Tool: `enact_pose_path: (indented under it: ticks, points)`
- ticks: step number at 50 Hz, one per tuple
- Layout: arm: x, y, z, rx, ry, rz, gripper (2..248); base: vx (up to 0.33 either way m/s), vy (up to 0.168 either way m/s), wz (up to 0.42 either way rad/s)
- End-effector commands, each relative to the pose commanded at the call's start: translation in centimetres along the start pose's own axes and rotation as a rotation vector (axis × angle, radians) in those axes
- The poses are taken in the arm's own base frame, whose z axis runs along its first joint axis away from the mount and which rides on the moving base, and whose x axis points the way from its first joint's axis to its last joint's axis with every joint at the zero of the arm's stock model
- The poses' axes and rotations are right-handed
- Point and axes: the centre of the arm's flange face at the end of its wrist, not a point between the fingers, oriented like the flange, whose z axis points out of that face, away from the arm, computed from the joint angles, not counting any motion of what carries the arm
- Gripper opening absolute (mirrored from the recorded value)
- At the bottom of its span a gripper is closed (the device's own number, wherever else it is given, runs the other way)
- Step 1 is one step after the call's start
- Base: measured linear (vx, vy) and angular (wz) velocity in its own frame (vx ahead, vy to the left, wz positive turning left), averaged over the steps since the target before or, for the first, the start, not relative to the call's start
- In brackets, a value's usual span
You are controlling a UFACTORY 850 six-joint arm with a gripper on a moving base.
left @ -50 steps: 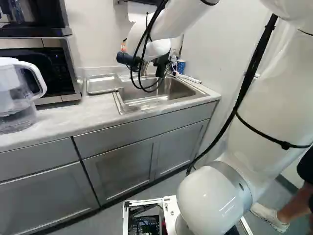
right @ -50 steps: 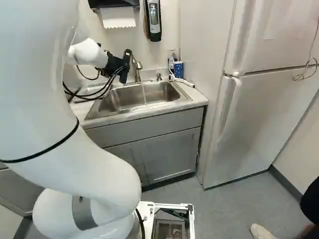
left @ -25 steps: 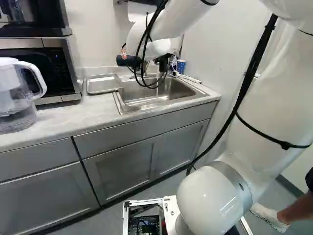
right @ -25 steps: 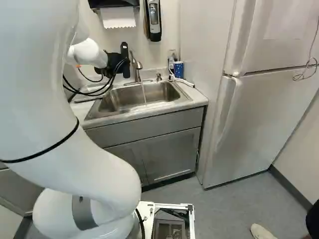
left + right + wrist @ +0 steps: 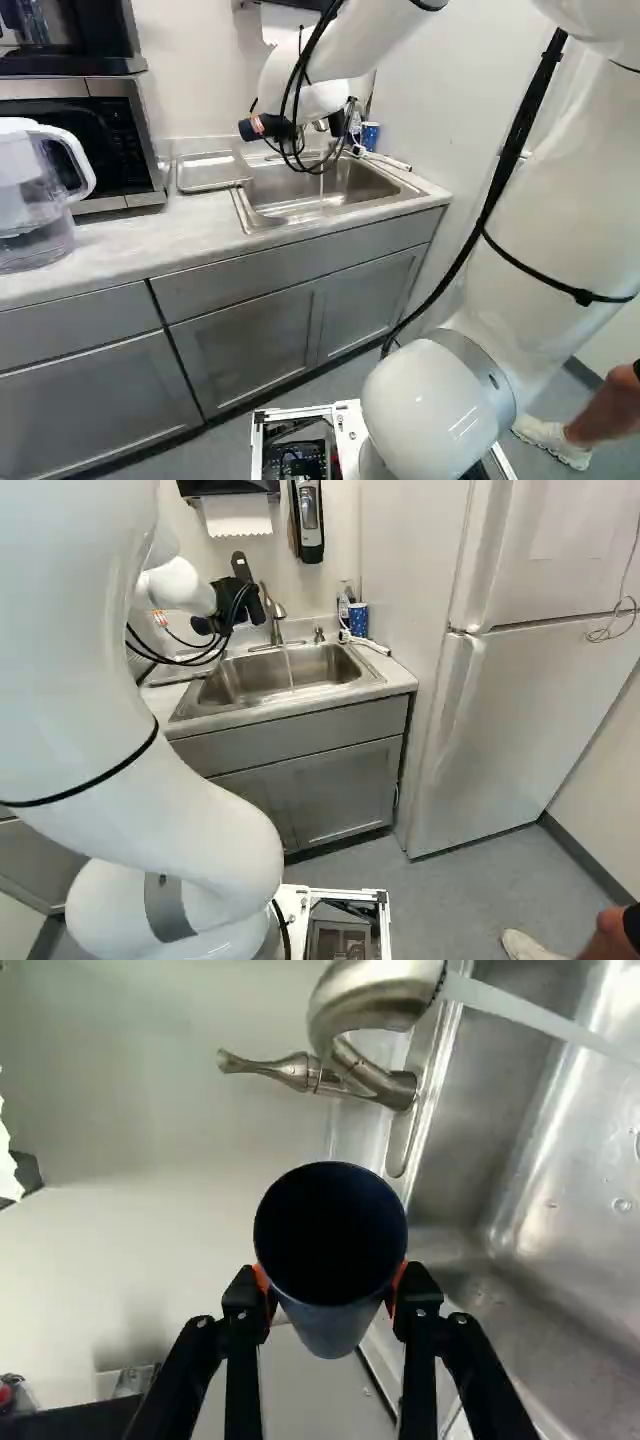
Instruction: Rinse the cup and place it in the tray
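Note:
In the right base view my gripper [image 5: 246,592] hangs just left of the faucet, its fingertips and the cup not distinguishable there. The wrist view shows the gripper [image 5: 331,1295] shut on the dark blue cup [image 5: 333,1338], an orange pad against each side. The cup's open mouth faces the wrist camera, and its inside looks dark. It is beside the faucet [image 5: 375,1005], outside the water stream [image 5: 540,1017]. A shallow metal tray [image 5: 212,171] lies on the counter left of the sink [image 5: 280,675].
Water runs into the basin. A blue patterned cup [image 5: 358,620] and a bottle stand at the sink's back right corner. A water pitcher [image 5: 35,195] and a microwave [image 5: 85,140] are farther left, a fridge [image 5: 530,690] right. A person's foot [image 5: 553,443] is near the base.
My gripper has rotated: in the right base view its black upper part swung from leaning right, through upright, to leaning left. Around the sink nothing else has shifted. The base has not moved.

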Motion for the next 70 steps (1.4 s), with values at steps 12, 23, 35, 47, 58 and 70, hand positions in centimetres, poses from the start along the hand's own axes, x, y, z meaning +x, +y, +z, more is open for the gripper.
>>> enact_pose_path:
  ticks: [12,23,35,47,58,70]
  points:
    - [0.0,0.0,0.0,0.0,0.0,-0.126,124,0.0,0.0,0.0]
    - [0.0,0.0,0.0,0.0,0.0,-0.242,124,0.0,0.0,0.0]
    - [0.0,0.0,0.0,0.0,0.0,-0.368,124,0.0,0.0,0.0]
    - [0.0,0.0,0.0,0.0,0.0,-0.494,124,0.0,0.0,0.0]
    - [0.0,0.0,0.0,0.0,0.0,-0.609,124,0.0,0.0,0.0]
    - [0.0,0.0,0.0,0.0,0.0,-0.735,124,0.0,0.0,0.0]
